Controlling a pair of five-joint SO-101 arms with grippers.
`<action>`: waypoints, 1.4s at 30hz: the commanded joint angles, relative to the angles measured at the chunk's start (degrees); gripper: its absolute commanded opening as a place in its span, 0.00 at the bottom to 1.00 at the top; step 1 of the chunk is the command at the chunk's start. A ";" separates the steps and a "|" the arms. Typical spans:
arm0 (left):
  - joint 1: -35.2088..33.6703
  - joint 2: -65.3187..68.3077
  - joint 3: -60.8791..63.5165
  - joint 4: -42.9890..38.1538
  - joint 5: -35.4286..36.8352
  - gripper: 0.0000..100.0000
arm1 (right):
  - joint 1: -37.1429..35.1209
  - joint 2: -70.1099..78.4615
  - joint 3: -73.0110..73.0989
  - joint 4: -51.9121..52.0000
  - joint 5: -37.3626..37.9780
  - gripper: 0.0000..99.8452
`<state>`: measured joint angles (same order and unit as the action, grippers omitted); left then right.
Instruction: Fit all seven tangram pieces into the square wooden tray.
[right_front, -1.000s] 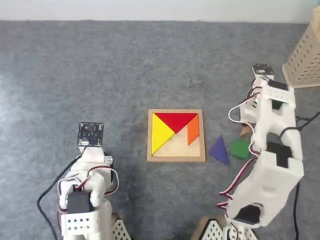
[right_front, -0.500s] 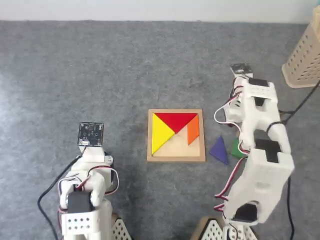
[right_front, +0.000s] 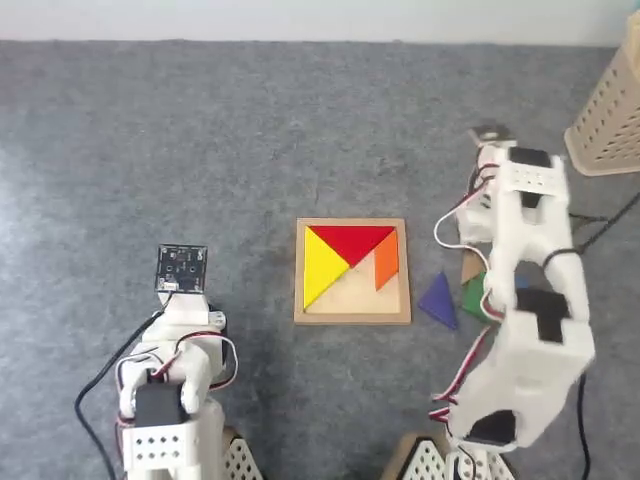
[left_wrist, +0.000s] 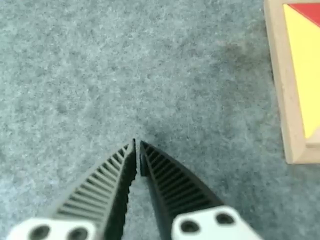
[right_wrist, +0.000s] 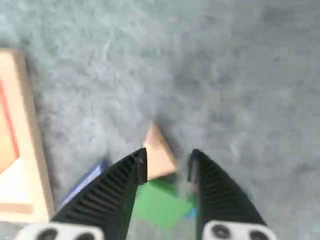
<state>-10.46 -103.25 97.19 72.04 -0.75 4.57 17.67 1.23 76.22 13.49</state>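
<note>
tan triangle (right_wrist: 158, 152) lies below the right claw (right_wrist: 168, 156), partly open, arm (right_front: 522, 235) stretched forward.

Robot lab tabletop: grey felt mat (right_front: 200, 140), white printed arms (right_front: 530, 340) flanking wooden tray (right_front: 352, 319), beige perforated bin (right_front: 612, 110) beyond tray's right

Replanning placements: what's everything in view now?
square wooden tray: 1, light wood, centre
red triangle: 1, red, tray, far side
yellow triangle: 1, yellow, tray, left side
orange piece: 1, orange, tray, right side
purple triangle: 1, purple, grey carpet right of tray
green piece: 1, green, beside purple triangle, partly covered
tan triangle: 1, tan, carpet beside green piece
beige perforated basket: 1, beige, far right corner
left gripper: 1, black, shut, over carpet left of tray
right gripper: 1, black, open, over tan triangle
</note>
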 joint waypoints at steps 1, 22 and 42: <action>0.18 -0.97 -0.66 0.26 0.44 0.01 | -0.40 -8.84 2.20 0.75 0.44 0.17; 0.18 -0.97 -0.66 0.26 0.44 0.01 | -0.04 6.99 1.58 -5.58 1.23 0.17; 0.18 -0.97 -0.66 0.26 0.44 0.01 | -19.56 -18.33 1.85 4.53 -10.11 0.01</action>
<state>-10.46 -103.25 97.19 72.04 -0.75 -8.79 6.24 4.84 79.65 6.02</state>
